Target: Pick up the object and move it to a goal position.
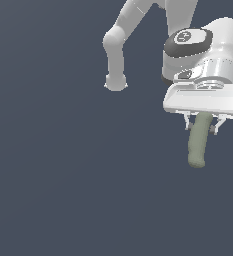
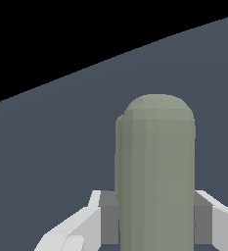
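The end effector point(image 1: 204, 124) sits near the exterior view's right edge, its white body cut off there, and its two small fingers are closed against the upper end of the olive-green rod point(image 1: 198, 141), which hangs down from between them, tilted slightly toward the exterior view's left. The rod's lower rounded end is free, with nothing touching it. To the exterior view's left and below the rod lies a wide stretch of plain dark grey-blue surface point(image 1: 63, 190); whether the rod is raised above it or resting on it cannot be told, since no shadow or contact shows. The white arm point(image 1: 119, 45) runs off the top edge, so its base is hidden. In the wrist view the rod point(image 2: 155, 176) fills the middle, grey pads point(image 2: 108, 215) pressed on both sides, its gripped end out of sight.
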Tool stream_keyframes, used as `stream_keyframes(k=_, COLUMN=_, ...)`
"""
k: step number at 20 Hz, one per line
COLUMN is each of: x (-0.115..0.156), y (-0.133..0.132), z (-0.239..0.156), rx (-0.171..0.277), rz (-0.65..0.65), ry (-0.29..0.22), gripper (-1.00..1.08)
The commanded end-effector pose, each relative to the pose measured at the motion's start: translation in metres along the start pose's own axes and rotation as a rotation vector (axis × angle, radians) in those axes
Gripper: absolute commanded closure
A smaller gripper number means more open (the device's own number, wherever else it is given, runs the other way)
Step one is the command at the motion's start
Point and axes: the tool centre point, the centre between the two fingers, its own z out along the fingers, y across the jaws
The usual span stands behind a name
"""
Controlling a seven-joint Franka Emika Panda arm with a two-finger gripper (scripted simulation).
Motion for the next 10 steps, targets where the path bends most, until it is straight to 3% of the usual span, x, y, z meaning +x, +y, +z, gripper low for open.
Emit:
stream_keyframes(k=1, x=0.006, y=-0.011, z=-0.006, rx=0.005, rz=0.011, ry=0.038, gripper=1.08)
stream_keyframes(k=10, x=0.016, y=-0.031, z=-0.016, rx=0.011, rz=0.03, ry=0.111, gripper=1.08)
